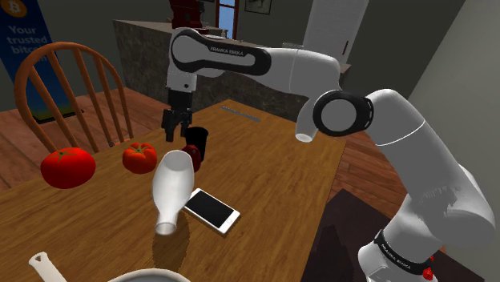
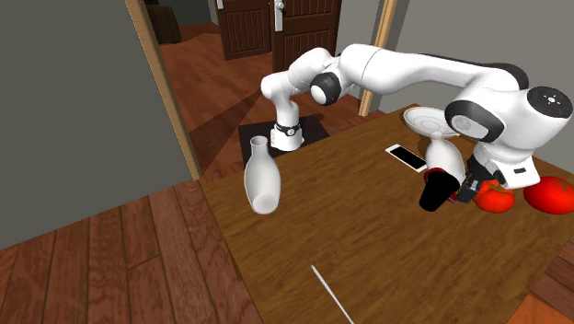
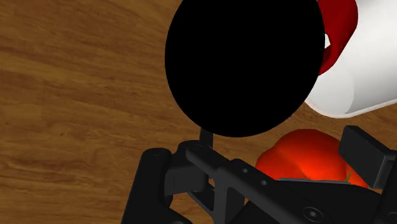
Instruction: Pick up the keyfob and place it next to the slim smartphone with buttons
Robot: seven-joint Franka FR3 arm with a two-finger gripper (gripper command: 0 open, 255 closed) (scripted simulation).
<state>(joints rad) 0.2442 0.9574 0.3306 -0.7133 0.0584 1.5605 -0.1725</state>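
While the gripper (image 1: 175, 134) hangs left of centre in the shoulder view, its fingers hold nothing between them. It is above the wooden table (image 1: 272, 184), beside a black cup (image 1: 198, 138) whose inside shows pure black, so I cannot tell its contents. A white vase (image 1: 172, 188) lies on its side just beside the smartphone (image 1: 211, 210). A white bowl (image 1: 140, 277) sits at the bottom edge. The arm (image 1: 264, 60) reads "FRANKA EMIKA". The blue banner (image 1: 20, 48) at the upper left reads "Your trusted".
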